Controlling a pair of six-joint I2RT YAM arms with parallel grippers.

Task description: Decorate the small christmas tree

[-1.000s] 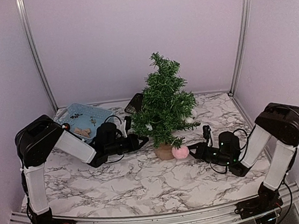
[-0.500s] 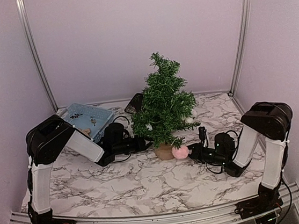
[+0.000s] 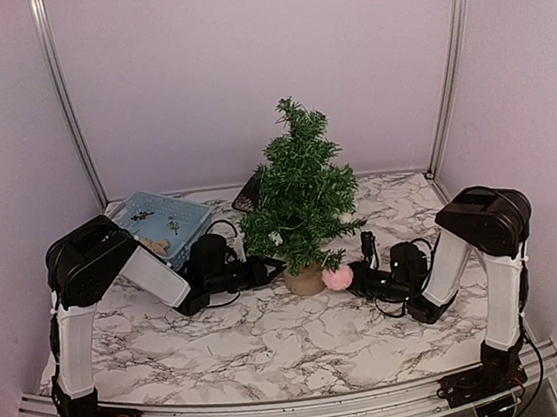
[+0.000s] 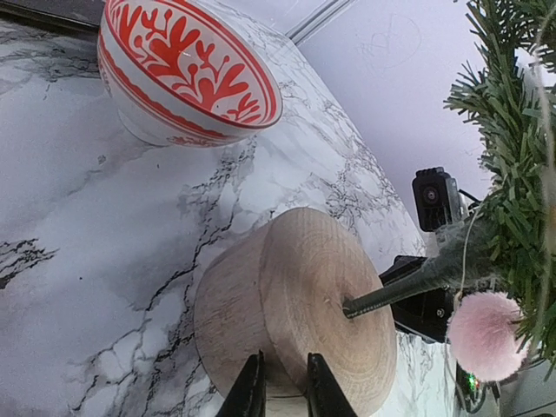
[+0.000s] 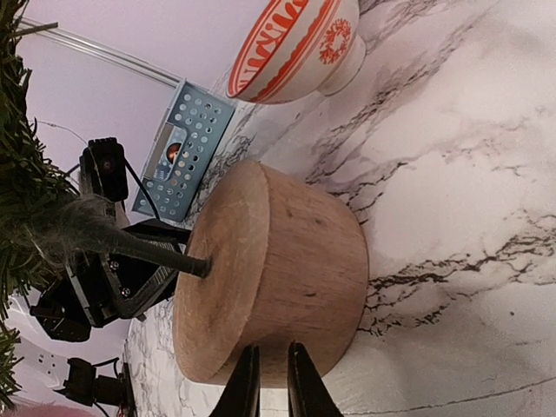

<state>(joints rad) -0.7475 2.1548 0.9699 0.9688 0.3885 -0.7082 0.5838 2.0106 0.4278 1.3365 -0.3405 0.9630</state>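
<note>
Since a second ago, the left gripper and right gripper are drawn in beside the tree stump. Their jaws are narrowly apart and empty. The pink pom-pom appears already hung.

You have the small christmas tree standing mid-table, with a pompom just right of its stump. The left gripper lies low just left of the stump, and the right gripper just right of the pompom. A bowl sits behind the tree, and a basket sits at the far left, holding small items.
</note>
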